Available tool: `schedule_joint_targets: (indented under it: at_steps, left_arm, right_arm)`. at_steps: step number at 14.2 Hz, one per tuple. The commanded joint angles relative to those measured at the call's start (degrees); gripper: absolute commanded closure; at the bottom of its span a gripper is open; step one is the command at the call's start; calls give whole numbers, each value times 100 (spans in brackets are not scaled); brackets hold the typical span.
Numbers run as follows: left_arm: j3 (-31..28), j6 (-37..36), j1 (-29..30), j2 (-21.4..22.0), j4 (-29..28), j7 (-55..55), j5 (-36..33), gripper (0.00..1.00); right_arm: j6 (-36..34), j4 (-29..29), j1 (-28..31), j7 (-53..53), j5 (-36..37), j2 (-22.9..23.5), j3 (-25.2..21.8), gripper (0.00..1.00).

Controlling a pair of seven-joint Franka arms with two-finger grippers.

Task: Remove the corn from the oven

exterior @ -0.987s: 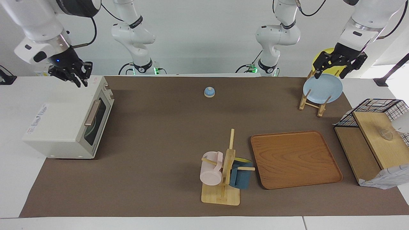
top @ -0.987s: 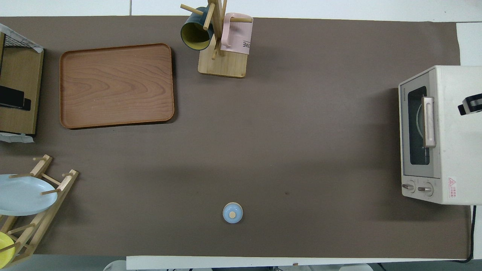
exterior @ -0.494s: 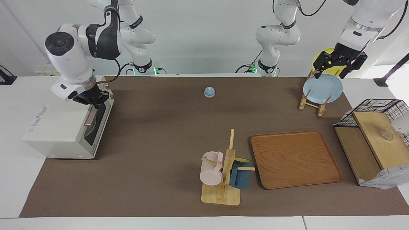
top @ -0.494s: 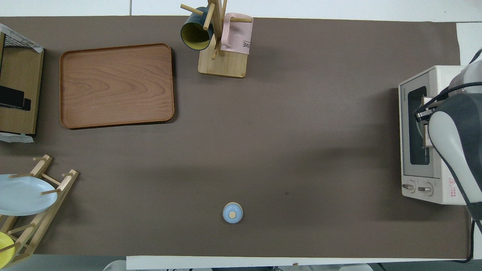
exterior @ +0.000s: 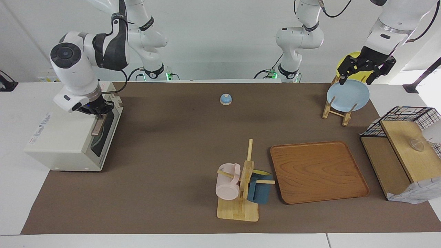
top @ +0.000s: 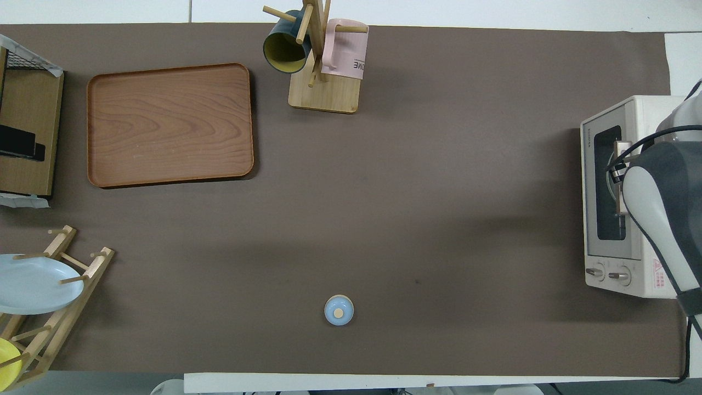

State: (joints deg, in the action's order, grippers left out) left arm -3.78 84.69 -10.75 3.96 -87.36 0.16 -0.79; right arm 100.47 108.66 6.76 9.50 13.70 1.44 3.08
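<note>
reaching down, right gripper (exterior: 98, 113) meets oven (exterior: 65, 137) handle (exterior: 97, 124)

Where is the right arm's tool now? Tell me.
In the facing view the right arm's tool sits at the bronze-brown bar handle of the boxy cream-white toaster oven, at the right arm's end of the table.

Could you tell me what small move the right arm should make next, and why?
Probably pull the handle away from the oven to swing the door open. The right pincer sits at the handle's upper end, the door looks closed, and no corn is visible. The left pincer waits over the plate rack.
</note>
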Motion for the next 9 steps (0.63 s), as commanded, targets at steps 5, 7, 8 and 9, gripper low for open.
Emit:
schedule_joint_targets:
  at_steps: [5, 7, 8, 9]
  left_arm:
    - [53, 65, 90, 158, -176, 54, -35, 0]
    - [62, 65, 90, 149, -176, 54, -35, 0]
    - [62, 65, 90, 158, -176, 54, -35, 0]
    - [62, 65, 90, 149, -176, 54, -35, 0]
  right_arm:
    - [384, 120, -25, -89, 168, 102, 52, 100]
    - [552, 120, -270, -359, 142, 285, 52, 100]
    - [683, 129, -384, -509, 116, 365, 52, 100]
    - [841, 155, -507, -641, 98, 487, 52, 100]
